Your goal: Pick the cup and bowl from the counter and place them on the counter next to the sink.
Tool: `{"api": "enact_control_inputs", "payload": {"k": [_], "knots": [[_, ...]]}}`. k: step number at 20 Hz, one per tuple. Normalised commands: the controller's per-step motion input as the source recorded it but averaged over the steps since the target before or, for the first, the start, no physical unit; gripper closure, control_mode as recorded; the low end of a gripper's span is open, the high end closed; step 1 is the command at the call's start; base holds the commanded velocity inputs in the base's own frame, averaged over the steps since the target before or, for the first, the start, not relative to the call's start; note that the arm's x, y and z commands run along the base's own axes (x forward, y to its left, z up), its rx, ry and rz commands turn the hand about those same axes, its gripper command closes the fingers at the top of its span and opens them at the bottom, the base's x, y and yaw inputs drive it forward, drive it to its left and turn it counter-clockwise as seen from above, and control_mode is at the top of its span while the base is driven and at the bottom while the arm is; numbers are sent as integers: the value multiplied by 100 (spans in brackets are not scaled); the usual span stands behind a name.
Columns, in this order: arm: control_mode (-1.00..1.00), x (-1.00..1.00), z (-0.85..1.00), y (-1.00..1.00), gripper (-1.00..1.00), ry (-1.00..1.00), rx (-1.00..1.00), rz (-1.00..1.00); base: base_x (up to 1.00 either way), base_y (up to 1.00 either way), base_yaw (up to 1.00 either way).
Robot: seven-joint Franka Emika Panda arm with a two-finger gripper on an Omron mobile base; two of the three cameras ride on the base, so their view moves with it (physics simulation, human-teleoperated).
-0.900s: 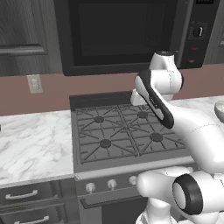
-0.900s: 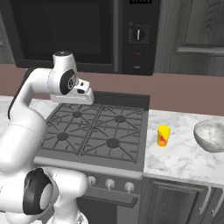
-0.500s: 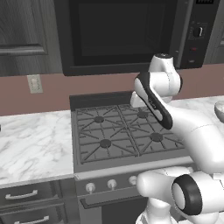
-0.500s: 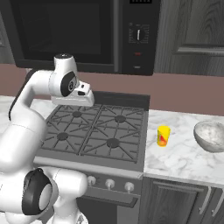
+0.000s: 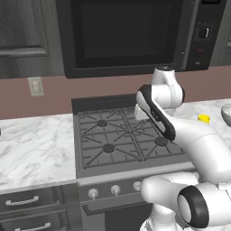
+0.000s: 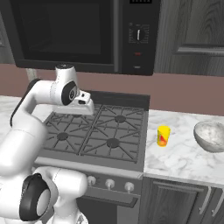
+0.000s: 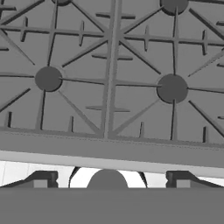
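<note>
The small yellow cup (image 6: 163,135) with a red mark stands upright on the white marble counter (image 6: 183,155) just right of the stove; it also shows as the cup (image 5: 204,118) past my arm. To its right sits the wide speckled grey-white bowl (image 6: 211,136), cut by the frame edge as the bowl (image 5: 227,113). My gripper (image 7: 109,180) hangs over the stove grates, well left of both. Its fingertips (image 7: 41,179) stand wide apart, open, with nothing between them. The hand (image 6: 81,105) hovers near the front middle of the stove. The sink is out of view.
The black gas stove (image 6: 96,131) with four burners lies under the hand, knobs along its front. A dark microwave (image 6: 83,35) hangs above it. More marble counter (image 5: 31,149) stretches left of the stove, with a wall outlet (image 5: 35,85) behind.
The hand has dipped slightly toward the stove grates. Cup and bowl have not moved.
</note>
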Motion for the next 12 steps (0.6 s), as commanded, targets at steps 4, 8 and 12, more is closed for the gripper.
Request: {"api": "enact_control_inputs", "payload": {"k": [4,8,12], "knots": [[-100,-1,-15,-51,-100,4,0,-3,0,0,0],[-100,0,0,-96,-100,0,6,-8,0,0,0],[-100,0,0,-83,-100,2,4,-10,0,0,0]]}}
